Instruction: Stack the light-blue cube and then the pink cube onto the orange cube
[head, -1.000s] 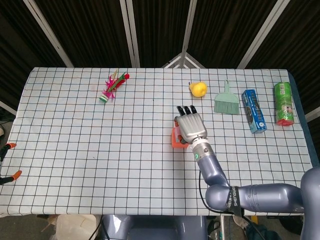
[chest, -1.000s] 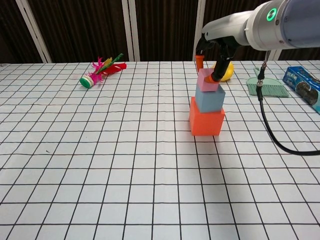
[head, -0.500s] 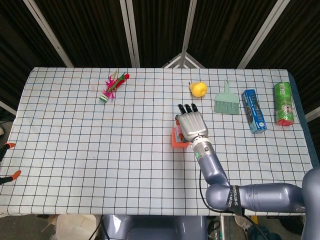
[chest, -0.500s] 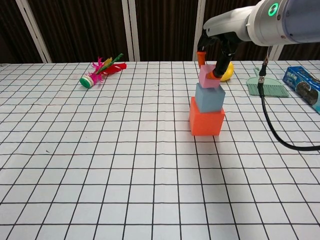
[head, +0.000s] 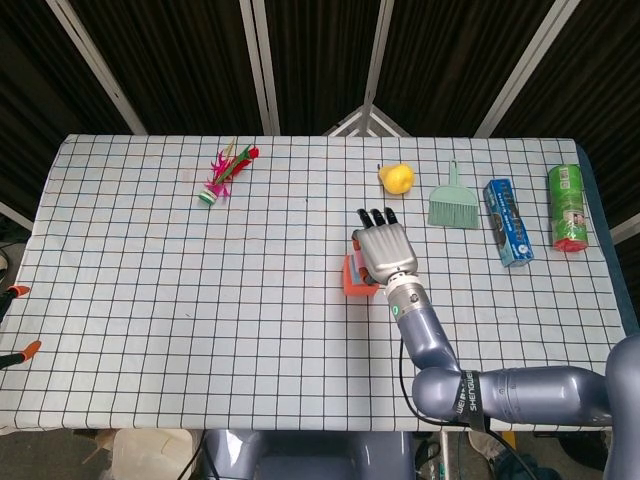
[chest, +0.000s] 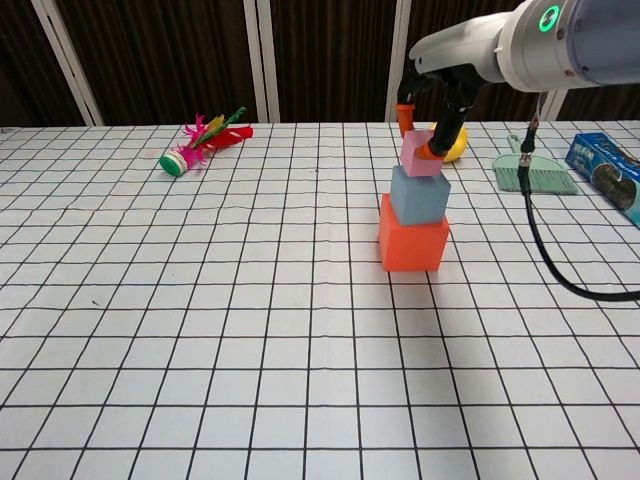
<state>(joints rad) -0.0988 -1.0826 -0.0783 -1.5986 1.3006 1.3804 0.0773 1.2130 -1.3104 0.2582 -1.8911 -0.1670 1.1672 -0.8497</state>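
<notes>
Under my right hand (head: 383, 252) lies a table (head: 150, 300) covered in a white cloth with a black grid; behind its far edge the room is dark, with ribbed black panels split by pale slanted bars (head: 265, 60).

My fingers (chest: 445, 120) reach forward over the stack and pinch the pink cube (chest: 420, 156) between thumb and finger. It sits tilted, and I cannot tell if it touches the light-blue cube (chest: 419, 194) directly beneath it. That one stands on the orange cube (chest: 412, 244), which rests on the cloth straight below my fingers. From the head view only parts of the three cubes peek out past my hand.

Beyond my fingertips, near the far edge, is a yellow pear-shaped toy (head: 395, 178). To its right, away from my fingers, lie a small green brush (head: 453, 205), then a blue box (head: 507, 221), then a green can (head: 568, 206) on its side. Far off to the left, well apart from my fingers, lies a feathered shuttlecock (head: 225, 172).

My left hand shows at the left edge of the head view.
</notes>
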